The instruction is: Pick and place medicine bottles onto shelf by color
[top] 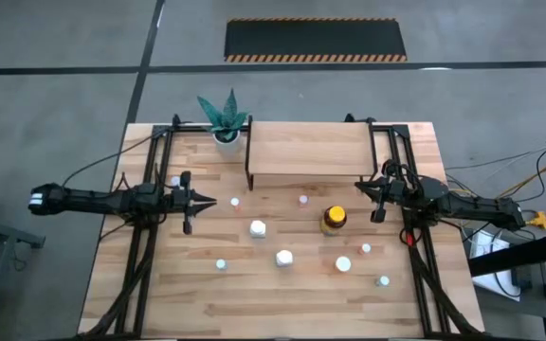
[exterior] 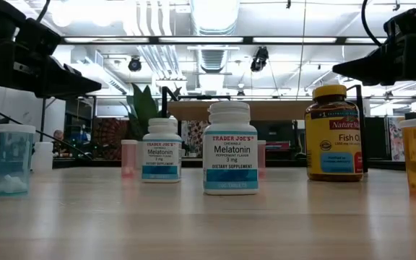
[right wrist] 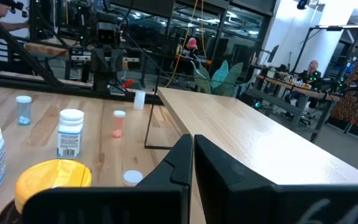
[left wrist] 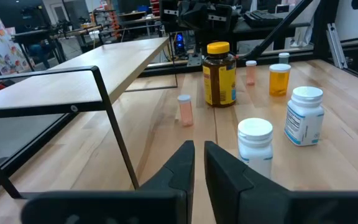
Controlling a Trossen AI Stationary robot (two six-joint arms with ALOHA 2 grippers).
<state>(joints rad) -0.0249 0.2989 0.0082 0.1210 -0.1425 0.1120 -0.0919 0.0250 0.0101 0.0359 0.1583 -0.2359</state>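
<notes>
High view: both arms hover over the table, bottles scattered in front of the shelf.
The left gripper (top: 209, 201) and right gripper (top: 360, 190) both have fingers together, holding nothing; the shelf (top: 306, 149) sits at the far edge, the amber bottle (top: 334, 219) near the right gripper. Low view: two white bottles (exterior: 230, 148) stand mid-table, the amber one to their right. Left wrist view: a pink bottle (left wrist: 184, 109) stands beside the shelf. Right wrist view: closed fingers (right wrist: 219, 165) to the right of the amber bottle's yellow cap (right wrist: 53, 177).

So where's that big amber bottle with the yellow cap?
From above, the amber bottle stands on the table just in front of the shelf, close beside the right hand.
</notes>
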